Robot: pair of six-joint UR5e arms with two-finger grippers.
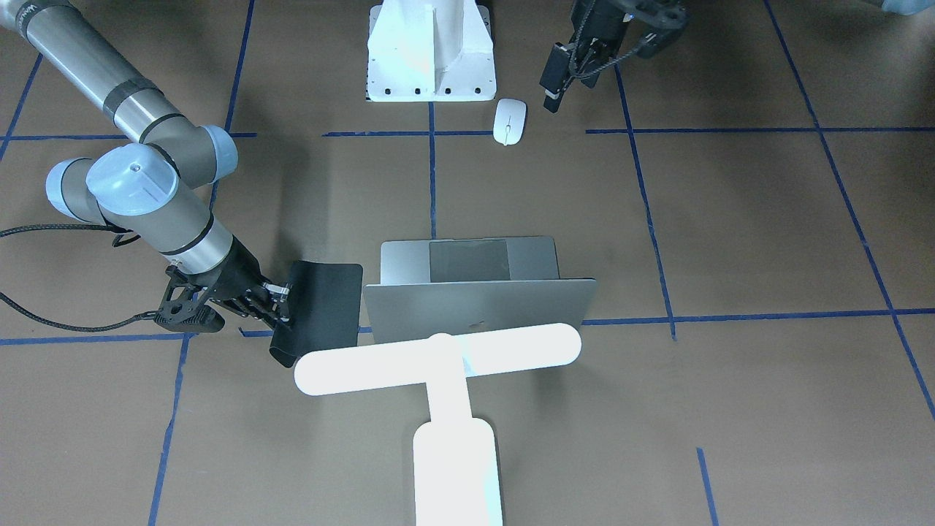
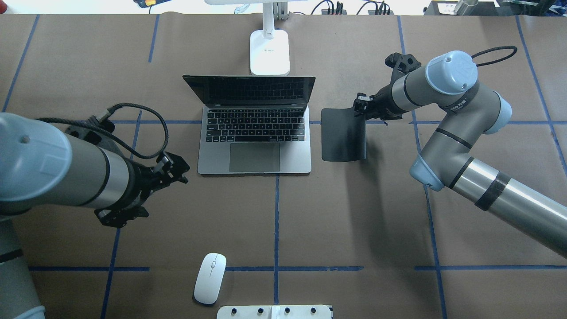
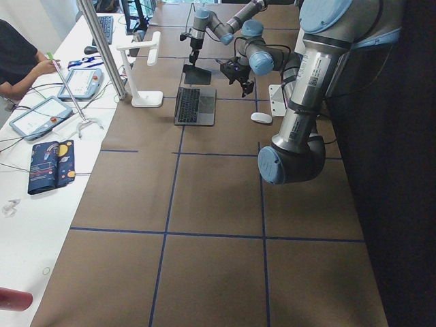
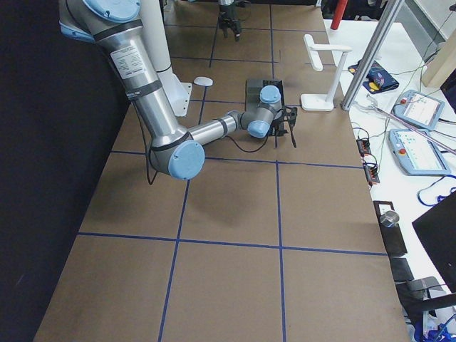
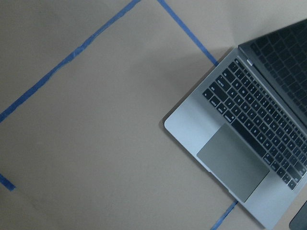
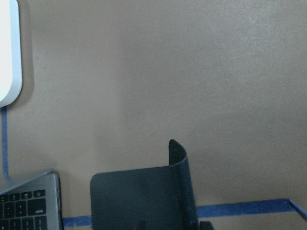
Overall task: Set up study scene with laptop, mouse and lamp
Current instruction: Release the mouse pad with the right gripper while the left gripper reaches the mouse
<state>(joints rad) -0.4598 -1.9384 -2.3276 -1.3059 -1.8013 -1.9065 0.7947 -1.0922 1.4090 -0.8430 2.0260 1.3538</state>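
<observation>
Clearly the laptop [image 2: 254,155] is your heavy, stiff piece: silver-grey metal, lid open, dark keys and a large trackpad, at the far middle of the table [image 2: 354,221]. If you shift it, I'd take the base by its side edges, never the thin lid.

Just beyond it stands the white lamp [image 2: 269,53], probably top-heavy on its narrow neck; hold low on the neck or by the base.

Right of the laptop, just beside it, lies a black mouse mat [image 2: 341,137], thin and floppy. The right gripper [image 2: 359,107] has its fingers opening at the right edge, and that edge curls up.

The mouse [image 2: 210,278], glossy white and oval, sits near, left of centre. It looks light and slippery, so grip across its narrow sides.

The left gripper [image 2: 180,170] hovers left of the laptop, fingers apparently spread and empty.
</observation>
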